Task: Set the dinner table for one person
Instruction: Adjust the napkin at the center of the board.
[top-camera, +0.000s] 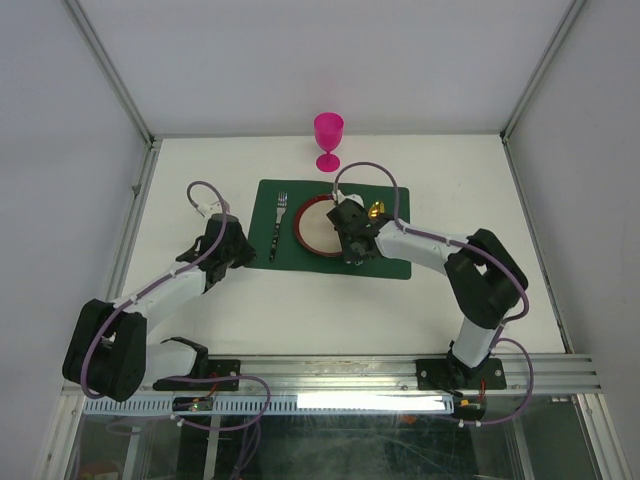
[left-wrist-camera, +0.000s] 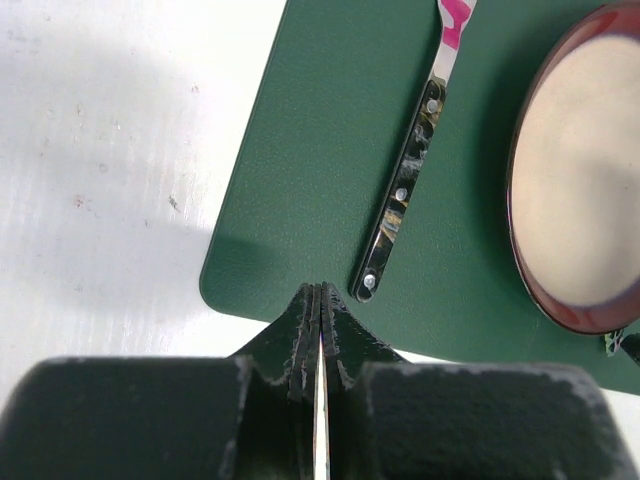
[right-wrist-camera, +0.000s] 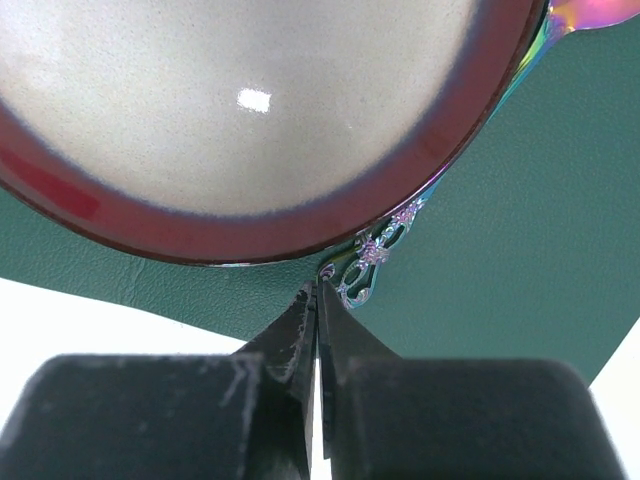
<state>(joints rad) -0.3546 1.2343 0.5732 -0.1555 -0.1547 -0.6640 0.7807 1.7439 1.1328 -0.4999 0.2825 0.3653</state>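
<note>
iridescent cutlery (right-wrist-camera: 375, 250): partly hidden by plate (right-wrist-camera: 250, 235) rim | fork (left-wrist-camera: 403, 185): tines cut off

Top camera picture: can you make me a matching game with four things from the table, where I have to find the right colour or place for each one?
Things:
1. goblet
2. fork
3. plate
4. placemat

Colour or place:
A. dark green all over
B. bright pink, standing just past the mat's far edge
C. red rim with a pale middle
D. lies on the mat, between the plate and the mat's left edge

Right pairs: 1-B, 2-D, 3-C, 4-A
</note>
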